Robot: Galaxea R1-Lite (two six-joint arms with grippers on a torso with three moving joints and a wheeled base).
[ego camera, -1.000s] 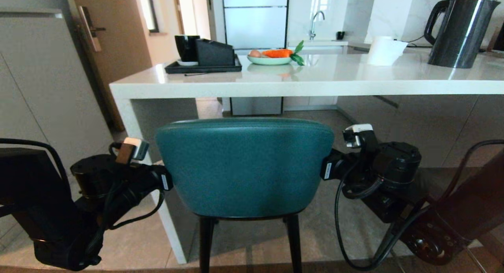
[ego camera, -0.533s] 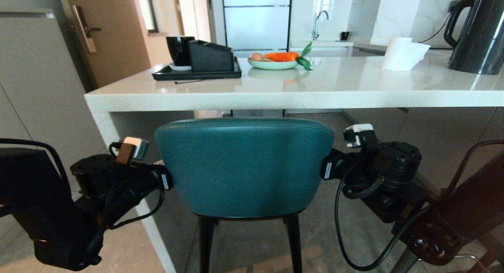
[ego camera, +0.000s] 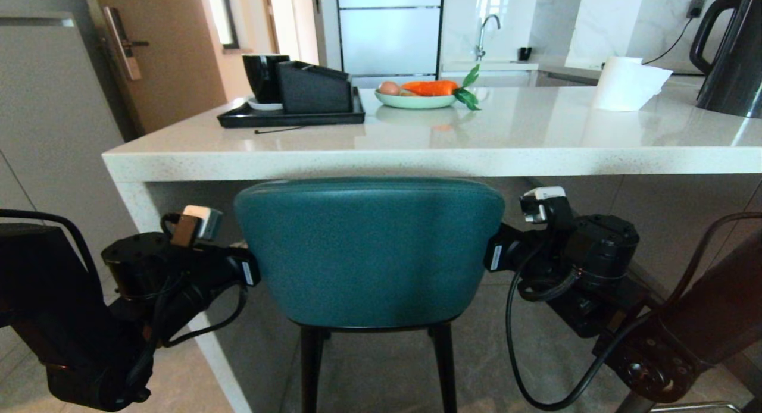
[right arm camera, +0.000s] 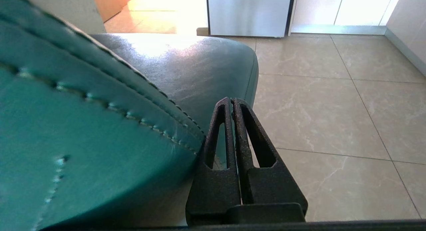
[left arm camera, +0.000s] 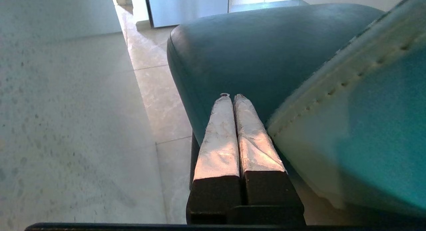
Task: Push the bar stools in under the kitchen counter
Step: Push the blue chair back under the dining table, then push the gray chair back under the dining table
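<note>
In the head view the teal stool (ego camera: 369, 252) fills the lower centre exactly as it did a second ago, with both arms unchanged against it, while everything behind has shifted: the kitchen counter (ego camera: 417, 157) now hangs lower and wider in the frame, its front edge just above the backrest top (the whole scene has slid, so the camera moved with the robot). The left gripper (left arm camera: 232, 97) at lower left presses along the backrest's left side, fingers pinched together and empty. The right gripper (right arm camera: 231, 100) at centre right lies against the backrest's right side, likewise closed with nothing between its fingers. Farther back, on the countertop, a black tray (ego camera: 292, 115), a plate (ego camera: 415, 100) of carrot and a kettle (ego camera: 732, 56) sit toward the upper frame.
</note>
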